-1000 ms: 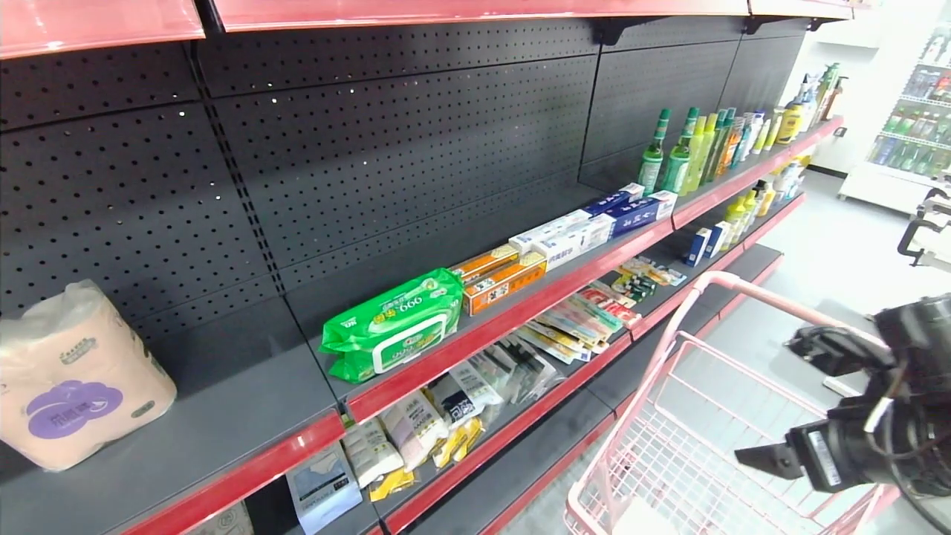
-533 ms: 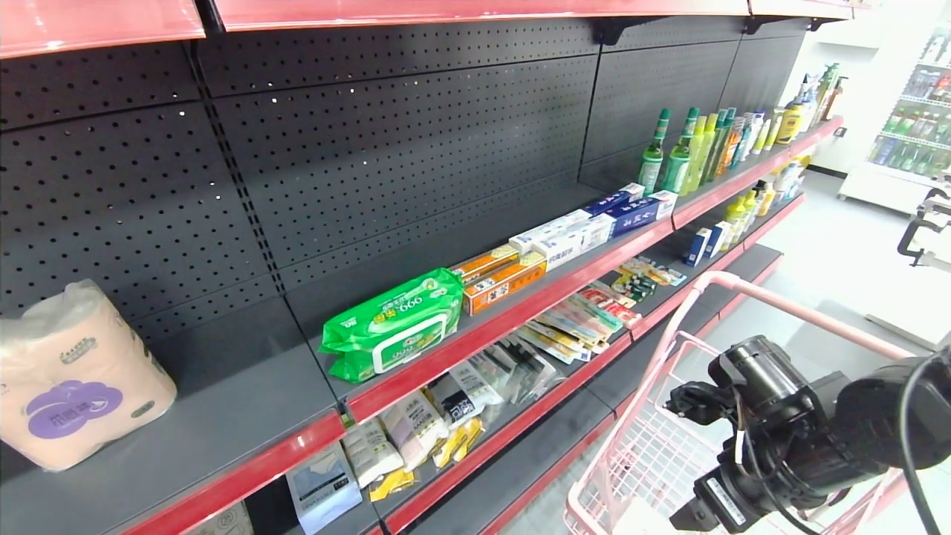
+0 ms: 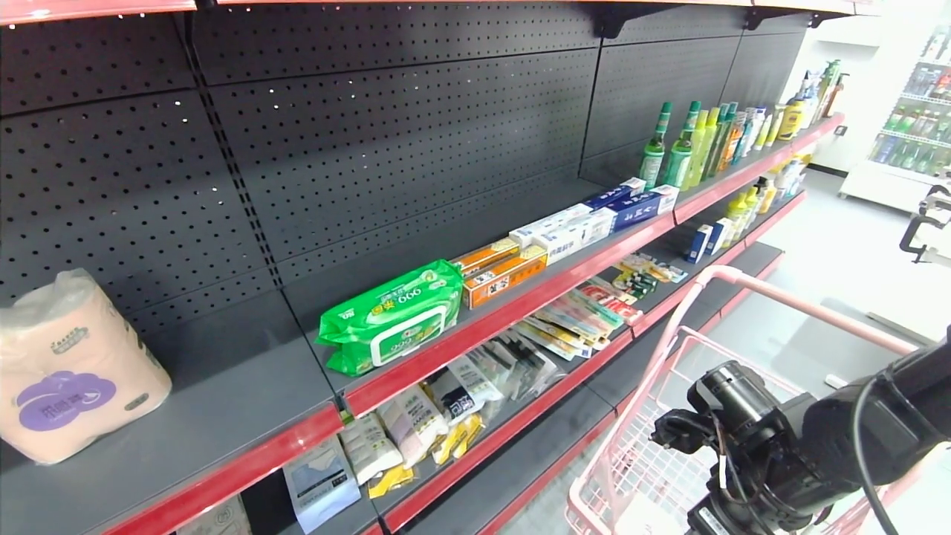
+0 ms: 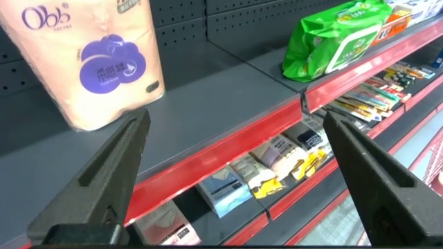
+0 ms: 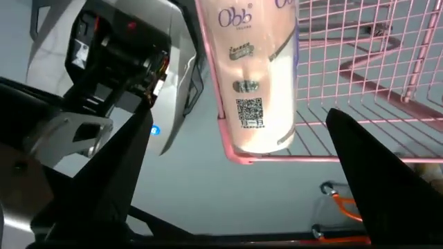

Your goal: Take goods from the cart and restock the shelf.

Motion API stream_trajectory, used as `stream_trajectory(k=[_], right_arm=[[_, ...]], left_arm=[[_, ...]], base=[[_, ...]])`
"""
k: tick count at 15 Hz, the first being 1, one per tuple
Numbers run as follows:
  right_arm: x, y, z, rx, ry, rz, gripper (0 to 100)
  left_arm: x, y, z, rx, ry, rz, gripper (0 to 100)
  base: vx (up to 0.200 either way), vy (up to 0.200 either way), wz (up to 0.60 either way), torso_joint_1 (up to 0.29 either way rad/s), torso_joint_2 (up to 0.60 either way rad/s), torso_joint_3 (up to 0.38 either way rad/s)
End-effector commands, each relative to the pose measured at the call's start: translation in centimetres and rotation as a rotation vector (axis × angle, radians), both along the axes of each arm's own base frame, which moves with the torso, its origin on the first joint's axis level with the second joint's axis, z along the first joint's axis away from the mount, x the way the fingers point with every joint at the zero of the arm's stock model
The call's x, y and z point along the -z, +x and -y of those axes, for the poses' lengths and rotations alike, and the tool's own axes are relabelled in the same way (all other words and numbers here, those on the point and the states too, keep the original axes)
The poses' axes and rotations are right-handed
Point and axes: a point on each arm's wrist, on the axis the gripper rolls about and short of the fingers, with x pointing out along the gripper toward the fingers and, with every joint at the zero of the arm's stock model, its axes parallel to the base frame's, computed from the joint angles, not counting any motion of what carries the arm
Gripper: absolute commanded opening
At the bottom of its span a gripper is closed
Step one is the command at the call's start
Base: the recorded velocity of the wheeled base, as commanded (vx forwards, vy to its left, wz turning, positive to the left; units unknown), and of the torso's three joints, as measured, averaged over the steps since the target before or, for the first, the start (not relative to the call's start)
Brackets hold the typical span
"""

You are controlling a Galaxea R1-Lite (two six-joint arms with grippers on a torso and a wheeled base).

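A peach toilet paper pack [image 5: 252, 69] lies in the pink wire cart [image 5: 360, 62], against its corner. My right gripper [image 5: 241, 114] hangs open close above it, fingers wide apart and nothing held. In the head view the right arm [image 3: 780, 446] is low over the cart [image 3: 743, 286]. A matching toilet paper pack [image 3: 74, 364] stands at the left on the grey shelf [image 3: 245, 379], with a green wipes pack [image 3: 390, 316] further right. My left gripper [image 4: 235, 116] is open in front of that shelf, between the toilet paper pack [image 4: 97, 62] and the wipes pack [image 4: 339, 38].
Orange and white-blue boxes [image 3: 505, 275] and green bottles [image 3: 691, 141] line the shelf to the right. Packets [image 3: 446, 394] fill the lower shelf. Bare shelf board lies between the toilet paper and the wipes. A drinks fridge [image 3: 906, 134] stands far right.
My right arm has swung in from the right and down over the cart. The head camera has tipped slightly, shifting the whole picture a little.
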Motion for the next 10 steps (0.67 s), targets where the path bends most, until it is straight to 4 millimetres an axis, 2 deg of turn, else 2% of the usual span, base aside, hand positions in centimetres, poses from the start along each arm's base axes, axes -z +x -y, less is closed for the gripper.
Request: stream_trajectory(k=[1,10], right_arm=[[0.0,-0.2,-0.3,-0.019,0.0,-0.002,100],[0.3,-0.8,-2.0,-0.093,-0.024,-0.002,100]], left_arm=[[0.0,0.0,0.0,-0.001,0.0,-0.001,100],[0.0,0.0,0.0,-0.001,0.001,-0.001,100]], base=[[0.0,0.0,0.0,-0.119,0.29,0.154],[0.0,0.0,0.0,-0.142,0.33,0.186]])
